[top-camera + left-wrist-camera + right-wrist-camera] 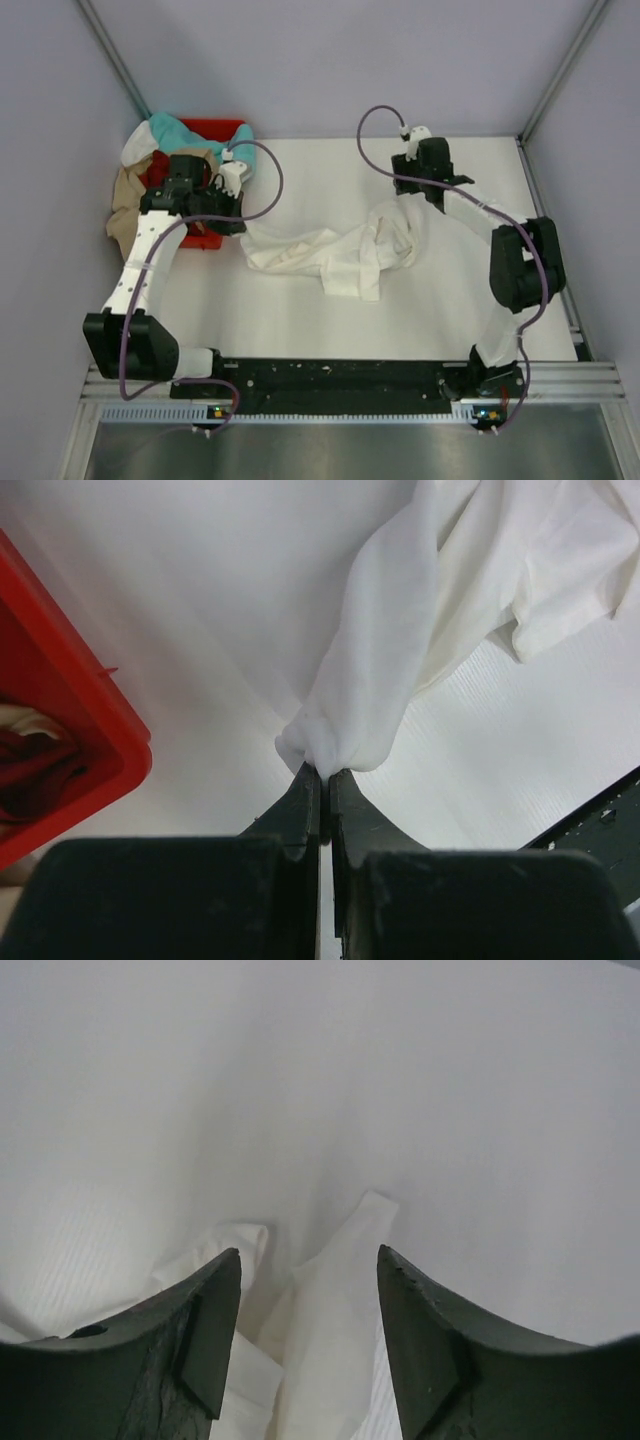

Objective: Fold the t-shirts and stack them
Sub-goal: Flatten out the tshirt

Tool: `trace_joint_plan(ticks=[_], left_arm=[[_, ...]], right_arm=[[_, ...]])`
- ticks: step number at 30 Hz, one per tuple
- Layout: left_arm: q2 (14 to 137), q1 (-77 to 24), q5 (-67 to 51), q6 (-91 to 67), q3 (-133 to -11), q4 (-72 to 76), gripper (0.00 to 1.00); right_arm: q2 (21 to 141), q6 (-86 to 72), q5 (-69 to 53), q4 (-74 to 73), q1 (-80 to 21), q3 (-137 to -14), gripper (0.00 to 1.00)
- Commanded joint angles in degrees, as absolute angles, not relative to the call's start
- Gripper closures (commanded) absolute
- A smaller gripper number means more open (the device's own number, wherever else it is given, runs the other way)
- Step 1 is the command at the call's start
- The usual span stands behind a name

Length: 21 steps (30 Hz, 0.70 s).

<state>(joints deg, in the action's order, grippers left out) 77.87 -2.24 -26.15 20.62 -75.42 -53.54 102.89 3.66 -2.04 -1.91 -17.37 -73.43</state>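
A white bench (400,320) fills a booth of pale grey-lilac walls (330,60), with metal frame posts (565,70) in the far corners and a black rail (340,380) along the near edge. The white t-shirt (340,255) lies crumpled across the middle of the bench, stretched out between the two sets of fingers. The left fingers (305,800) are clamped together on a bunched fold of it; from their tips the cloth rises and spreads away to the right. Only the left wrist view shows this pinch. It also shows the red bin (70,740) just to the left of those fingers, with dark red cloth inside. The top view alone shows the heap of tees (160,150) in that bin, teal, tan and dark red, some hanging over its rim at the far left corner. The right fingers (215,1330) stand apart and hold nothing. A narrow tip of the shirt lies on the bench between them, and more folds lie under and behind them. Ahead of the right fingers the bench is bare white up to the far wall. Ahead of the left fingers there is open bench between the bin's edge and the shirt.
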Motion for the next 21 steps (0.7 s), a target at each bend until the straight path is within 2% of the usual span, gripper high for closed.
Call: trace_joint_plan(ticks=[1,3,4,9,14,16,21], left_arm=[[74.9,-1.9,-25.5,19.0,-74.8,-49.1,1.0],[74.1,-1.9,-25.9,19.0,-74.4,-49.0,1.0],[73.7,-1.9,-26.3,19.1,-74.4,-49.0,1.0],[72.5,-1.9,-26.6,19.3,-73.6,-49.5,1.0],[72.5,-1.9,-27.2,19.0,-72.5,-49.6,1.0],[72.2,-2.0,-27.2,19.2,-71.9,-49.3,1.0],[71.5,-1.9,-27.4,19.3,-70.7,-48.6,1.0]], right_arm=[[94.9,-4.3,5.2,-11.4,-18.6,-76.3,0.39],[89.2,-4.1,11.5,-13.2,-22.8,-72.0,0.24],[86.3,-4.9,14.1,-14.5,-25.4,-69.9,0.21],[76.1,-16.1,16.1,-17.0,-37.2,-55.9,0.23],[75.8,-26.1,15.8,-15.8,-46.7,-48.3,0.25],[78.2,-30.9,15.6,-11.5,-46.6,-44.8,0.21],[85.2,-34.3,13.2,-4.0,-45.9,-43.2,0.23]])
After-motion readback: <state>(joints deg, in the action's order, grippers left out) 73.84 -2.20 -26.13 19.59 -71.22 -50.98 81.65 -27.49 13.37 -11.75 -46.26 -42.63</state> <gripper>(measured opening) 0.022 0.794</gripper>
